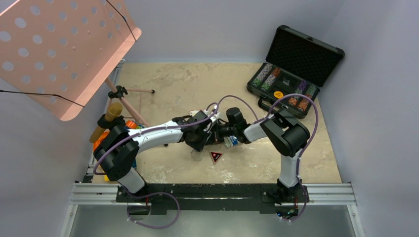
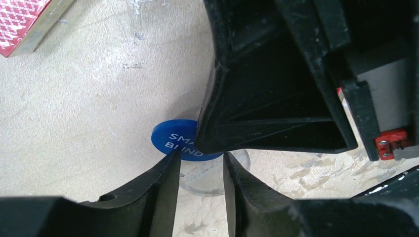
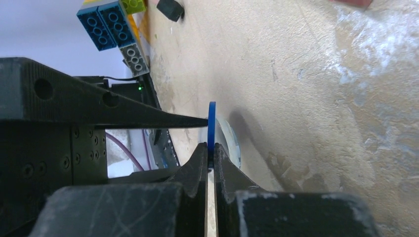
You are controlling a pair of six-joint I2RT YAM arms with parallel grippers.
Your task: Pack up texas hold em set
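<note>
Briefcase (image 1: 302,55) stood open at the far right corner of the table (image 1: 178,84). The lid was raised with its foam lining exposed. Rows of poker chips (image 1: 267,78) sat in the base, with an orange button (image 1: 278,94) among them.

Both arms reached to the table centre, with the grippers meeting tip to tip.

Right gripper (image 3: 211,148): the jaws were closed to a thin slit. They pinched the blue button (image 3: 212,123) by its lower rim, one finger on each face. The button's printed face was turned toward the left wrist camera.

Left gripper (image 2: 201,155): the jaws were parted to a moderate gap and held nothing. In the right wrist view, one fingertip (image 3: 197,120) touched the face of the blue button.

Red card deck (image 2: 20,22) lay flat on the table, well apart from both grippers.

Triangular marker (image 1: 216,157) lay on the table just nearer the bases than the grippers.

Clear button (image 2: 212,175) lay flat on the table below the gap of the left gripper. In the left wrist view the blue button overlapped its far edge.
</note>
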